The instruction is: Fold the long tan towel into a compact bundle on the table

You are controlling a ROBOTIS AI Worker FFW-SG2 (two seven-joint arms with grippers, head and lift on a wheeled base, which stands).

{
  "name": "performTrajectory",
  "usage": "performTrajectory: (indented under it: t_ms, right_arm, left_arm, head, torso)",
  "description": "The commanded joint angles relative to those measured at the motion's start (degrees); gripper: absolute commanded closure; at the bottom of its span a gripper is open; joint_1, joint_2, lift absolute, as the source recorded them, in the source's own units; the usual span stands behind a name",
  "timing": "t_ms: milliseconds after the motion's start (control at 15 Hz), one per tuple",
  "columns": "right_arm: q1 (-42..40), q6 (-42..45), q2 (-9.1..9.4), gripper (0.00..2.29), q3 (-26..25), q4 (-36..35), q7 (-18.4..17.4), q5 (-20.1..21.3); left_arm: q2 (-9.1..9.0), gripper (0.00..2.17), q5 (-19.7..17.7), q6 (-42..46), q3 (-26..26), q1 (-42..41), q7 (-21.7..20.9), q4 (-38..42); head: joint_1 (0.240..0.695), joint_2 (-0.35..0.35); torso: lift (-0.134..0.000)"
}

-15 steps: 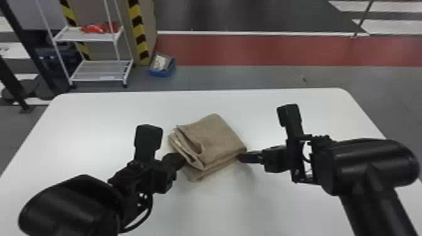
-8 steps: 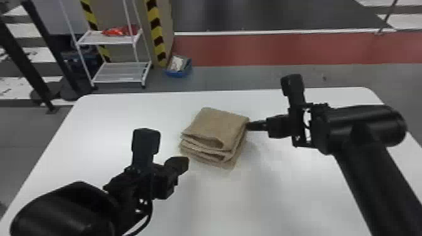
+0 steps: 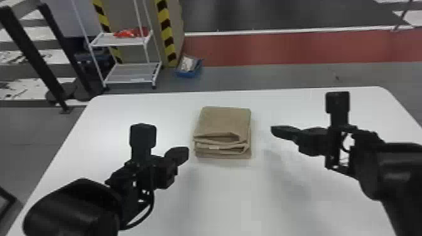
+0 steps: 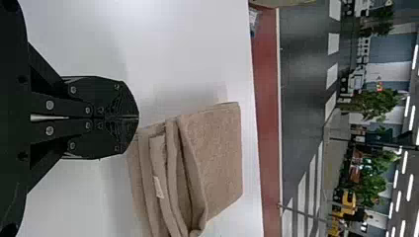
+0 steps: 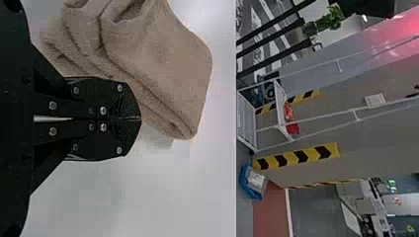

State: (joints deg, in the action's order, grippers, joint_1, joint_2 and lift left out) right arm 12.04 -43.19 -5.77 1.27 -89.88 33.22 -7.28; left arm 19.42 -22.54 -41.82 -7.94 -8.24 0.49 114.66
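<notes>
In the head view the tan towel (image 3: 223, 123) lies on the white table (image 3: 219, 201) as a squarish stack of folded layers, its layered edge towards the robot. My left gripper (image 3: 187, 153) is just left of the stack, apart from it. To the right, with a wider gap, is my right gripper (image 3: 272, 130). In the left wrist view the left gripper (image 4: 138, 117) has its fingers pressed together, the towel (image 4: 217, 153) beyond them. The right wrist view has the right gripper (image 5: 140, 119) shut too, holding nothing, with the towel (image 5: 168, 64) past it.
Behind the table stand a white wire shelf (image 3: 132, 73) with a red item (image 3: 130, 32) on it, and a blue box (image 3: 188, 74) on the floor. Black-and-yellow striped posts (image 3: 168, 34) rise beside the shelf.
Both grippers have drawn away from the towel, the left first, then the right. The towel has turned and now sits squarer to the table. The head view has shifted as well.
</notes>
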Motion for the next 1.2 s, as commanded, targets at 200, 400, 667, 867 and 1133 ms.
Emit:
performTrajectory:
  t_ms: [200,400,667,867,1133]
  right_arm:
    - [-21.09,23.54,-3.99,1.40,-15.07,-13.91,-0.26,-6.34]
    - [-27.42,30.57,-3.90,1.34,-22.01,-14.62,1.41,-13.98]
    - [-31.99,33.38,-3.73,1.34,-25.62,-18.05,3.35,-17.94]
    - [-31.64,33.21,-3.81,1.34,-25.88,-18.48,3.26,-18.38]
    - [-30.76,33.03,-3.81,1.34,-25.27,-17.69,3.26,-18.38]
  left_arm:
    - [0.18,2.14,1.10,20.59,-3.05,2.08,-3.21,-12.44]
    - [0.00,2.14,2.07,27.62,-5.33,3.93,-3.47,-18.77]
    - [-0.44,2.14,5.23,31.49,-7.62,5.69,-3.04,-22.90]
    - [-0.35,2.14,4.53,30.96,-7.97,4.99,-3.39,-22.28]
    - [-0.62,2.14,4.00,27.44,-9.55,3.05,-3.04,-18.24]
  head:
    - [0.695,-0.014]
    - [0.695,-0.102]
    - [0.695,-0.175]
    - [0.695,-0.190]
    - [0.695,-0.209]
  torso:
    - [-0.125]
    - [-0.125]
    - [-0.125]
    - [-0.125]
    - [-0.125]
